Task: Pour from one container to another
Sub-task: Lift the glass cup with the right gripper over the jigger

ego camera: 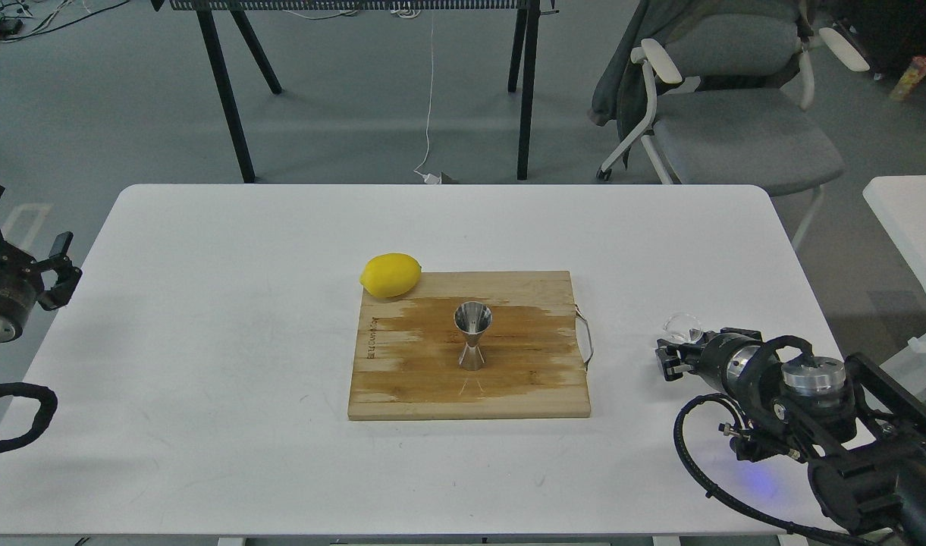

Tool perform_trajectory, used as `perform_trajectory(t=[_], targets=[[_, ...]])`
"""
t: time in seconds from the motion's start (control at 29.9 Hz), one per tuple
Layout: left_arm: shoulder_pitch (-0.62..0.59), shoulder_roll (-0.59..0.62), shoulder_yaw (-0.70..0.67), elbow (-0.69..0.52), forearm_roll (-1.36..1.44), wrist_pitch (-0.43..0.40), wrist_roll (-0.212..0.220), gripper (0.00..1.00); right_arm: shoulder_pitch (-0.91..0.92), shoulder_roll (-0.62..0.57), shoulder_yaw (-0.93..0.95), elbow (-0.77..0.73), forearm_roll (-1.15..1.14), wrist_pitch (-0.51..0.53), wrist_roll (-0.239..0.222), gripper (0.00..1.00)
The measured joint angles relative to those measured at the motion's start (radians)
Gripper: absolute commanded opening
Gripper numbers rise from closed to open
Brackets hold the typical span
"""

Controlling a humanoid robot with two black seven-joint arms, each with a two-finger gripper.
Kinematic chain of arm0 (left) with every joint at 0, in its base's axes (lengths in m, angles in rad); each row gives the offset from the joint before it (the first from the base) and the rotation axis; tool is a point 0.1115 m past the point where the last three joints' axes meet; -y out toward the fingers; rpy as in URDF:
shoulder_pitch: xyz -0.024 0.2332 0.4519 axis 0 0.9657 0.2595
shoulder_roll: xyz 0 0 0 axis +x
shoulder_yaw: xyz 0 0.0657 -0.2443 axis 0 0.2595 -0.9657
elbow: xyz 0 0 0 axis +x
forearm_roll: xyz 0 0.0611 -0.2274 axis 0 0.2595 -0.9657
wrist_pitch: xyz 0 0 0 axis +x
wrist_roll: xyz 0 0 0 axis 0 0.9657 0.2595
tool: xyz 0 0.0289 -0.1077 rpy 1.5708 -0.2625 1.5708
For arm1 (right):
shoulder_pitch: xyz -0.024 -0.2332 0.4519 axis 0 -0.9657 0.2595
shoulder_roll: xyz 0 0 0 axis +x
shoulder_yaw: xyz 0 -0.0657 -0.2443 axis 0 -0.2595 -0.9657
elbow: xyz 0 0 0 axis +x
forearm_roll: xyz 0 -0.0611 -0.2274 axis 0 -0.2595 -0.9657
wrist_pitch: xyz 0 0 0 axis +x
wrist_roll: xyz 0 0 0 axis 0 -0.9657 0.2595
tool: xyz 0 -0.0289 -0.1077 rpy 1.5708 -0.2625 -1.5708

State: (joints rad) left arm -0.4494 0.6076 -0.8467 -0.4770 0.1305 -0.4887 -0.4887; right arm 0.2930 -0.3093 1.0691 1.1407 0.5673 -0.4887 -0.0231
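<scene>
2 black arms are showing at the edges of the white surface (205, 341). The left gripper (26, 243) is hanging over the surface's left edge with its jaws spread apart and nothing between them. The right gripper (673, 356) is sitting low near the right edge, pointing left; its jaws are seen end-on and dark, so I cannot tell whether they are open or closed. The small clear glass cup (682, 327) is sitting just beyond that gripper's tip, so close that contact cannot be judged.

1 wooden cutting board (402, 379) is lying in the middle of the surface, its centre darkened by a wide brown stain and a metal handle (586, 337) sticking out of its right side. The stainless-steel jigger (472, 335) is standing upright near the board's centre, wide mouth facing up, well apart from the cup. 1 yellow lemon (390, 274) is resting at the board's far left corner, partly over its edge.

Behind the surface, a grey office chair (736, 129) is standing on the grey floor.
</scene>
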Motion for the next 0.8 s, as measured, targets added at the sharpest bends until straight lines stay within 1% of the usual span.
perform_trajectory(t=[0.17, 0.27, 0.37, 0.5, 0.63, 0.8], targets=[[0.000, 0.000, 0.001, 0.000, 0.000, 0.000, 0.000, 0.94, 0.002, -0.014, 0.003, 0.077, -0.034, 0.000, 0.002, 0.46], [0.000, 0.000, 0.001, 0.000, 0.000, 0.000, 0.000, 0.94, 0.008, -0.028, 0.003, 0.158, -0.080, 0.000, 0.002, 0.45], [0.000, 0.000, 0.003, 0.000, 0.001, 0.000, 0.000, 0.94, 0.021, -0.032, 0.003, 0.266, -0.173, 0.000, -0.001, 0.45], [-0.002, 0.000, 0.008, 0.000, 0.002, 0.000, 0.000, 0.94, 0.057, -0.029, -0.008, 0.368, -0.309, 0.000, -0.007, 0.45], [-0.002, 0.000, 0.009, 0.000, 0.002, 0.000, 0.000, 0.94, 0.164, -0.026, -0.130, 0.400, -0.401, 0.000, -0.003, 0.46], [-0.002, 0.000, 0.009, 0.000, 0.002, 0.000, 0.000, 0.94, 0.309, -0.022, -0.320, 0.389, -0.506, 0.000, 0.004, 0.46]])
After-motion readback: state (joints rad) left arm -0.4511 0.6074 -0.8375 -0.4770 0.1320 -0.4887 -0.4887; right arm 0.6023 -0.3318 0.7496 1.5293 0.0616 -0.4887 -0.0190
